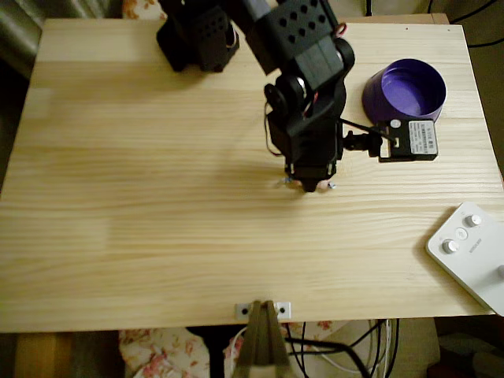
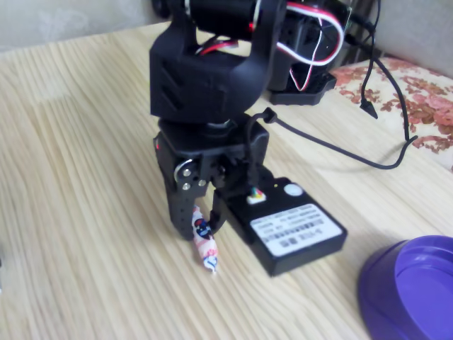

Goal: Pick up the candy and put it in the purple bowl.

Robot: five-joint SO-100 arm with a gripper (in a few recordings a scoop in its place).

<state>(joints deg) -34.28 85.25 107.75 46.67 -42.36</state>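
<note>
- Fixed view: the gripper [image 2: 203, 225] points straight down at the table [image 2: 78, 212], jaws drawn narrow around the middle of the candy [image 2: 204, 248]. The sweet lies flat, crosswise between the fingertips, at or just off the wood; contact cannot be told for sure.
- Overhead view: the gripper [image 1: 309, 183] sits near the table's middle, and small silvery wrapper ends peek out on either side of its tip. The purple bowl [image 1: 405, 89] lies up and to the right in this view, apart from the gripper, and looks empty.
- Step in hand, as I judge it: grasp made or closing; lift comes next.
- To do it well: confirm the jaws pinch the body of the sweet and not just the wrapper twist, since a twist could slip. Raise straight up until clear of the bowl's rim, then swing over the bowl's centre before releasing.
- Risk: the wrist camera module [image 2: 294, 225] hangs on the bowl side of the gripper; keep it above the rim during the swing.
- Candy appearance: small, elongated, pinkish-orange and white wrapper with dark marks, a bluish-white twisted tail at one end; far smaller than the bowl.
- Bowl appearance: round, deep purple, lighter inside.
</note>
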